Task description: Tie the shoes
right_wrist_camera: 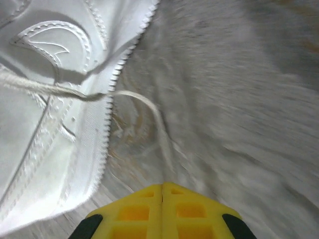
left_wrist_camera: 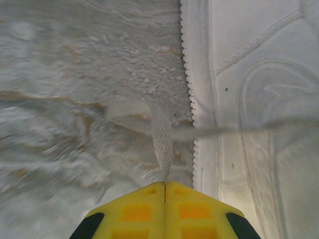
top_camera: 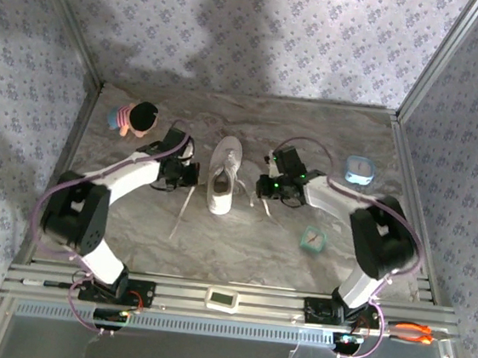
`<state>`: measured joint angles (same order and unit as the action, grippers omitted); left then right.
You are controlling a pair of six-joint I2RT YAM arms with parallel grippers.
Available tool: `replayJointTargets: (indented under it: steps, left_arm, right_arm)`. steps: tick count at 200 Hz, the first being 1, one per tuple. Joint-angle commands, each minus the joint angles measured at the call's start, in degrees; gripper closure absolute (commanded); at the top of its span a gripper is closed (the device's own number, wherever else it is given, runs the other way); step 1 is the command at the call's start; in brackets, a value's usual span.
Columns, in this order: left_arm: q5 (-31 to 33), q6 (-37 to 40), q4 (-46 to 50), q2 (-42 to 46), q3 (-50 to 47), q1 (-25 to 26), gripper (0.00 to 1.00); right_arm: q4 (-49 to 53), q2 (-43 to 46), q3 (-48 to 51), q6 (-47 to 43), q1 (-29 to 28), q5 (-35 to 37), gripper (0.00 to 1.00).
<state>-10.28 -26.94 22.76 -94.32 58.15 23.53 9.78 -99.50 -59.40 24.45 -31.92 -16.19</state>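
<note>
The white sneaker (top_camera: 224,176) lies in the middle of the marble table, with its toe toward the back. My left gripper (top_camera: 192,174) sits low against the shoe's left side. In the left wrist view its yellow fingers (left_wrist_camera: 134,211) are shut on a white lace (left_wrist_camera: 162,144) that rises from between the tips (left_wrist_camera: 164,182) and runs across to the sneaker's sole edge (left_wrist_camera: 199,74). My right gripper (top_camera: 262,186) is at the shoe's right side. It is shut (right_wrist_camera: 162,184), and a blurred lace (right_wrist_camera: 154,117) curves from the sneaker (right_wrist_camera: 55,114) down to its tips.
A small doll (top_camera: 134,118) with black hair lies at the back left. A blue round object (top_camera: 360,169) sits at the back right and a teal one (top_camera: 312,239) on the near right. A loose lace end (top_camera: 179,220) trails toward the front.
</note>
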Motion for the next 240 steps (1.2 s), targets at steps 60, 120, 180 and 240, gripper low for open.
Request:
replayJointTargets:
  steps: [60, 120, 180, 240]
  left_arm:
    - [-1.5, -5.8, -2.2, 1.6, -2.5, 10.7, 1.00]
    - [1.6, -10.0, 2.1, 12.6, -10.2, 16.4, 1.00]
    - [4.5, -2.9, 14.1, 24.7, -6.5, 8.5, 1.00]
    - [1.7, 3.8, 20.8, 26.1, 14.6, 8.3, 1.00]
  right_arm:
    - [-5.7, -4.4, 0.1, 1.2, -10.8, -7.3, 1.00]
    - [-2.8, 5.6, 8.5, 4.1, -16.8, -0.2, 1.00]
    - [8.9, 19.6, 10.8, 3.6, -9.6, 7.6, 1.00]
    - [12.7, 26.7, 8.7, 3.7, -3.8, 5.0, 1.00]
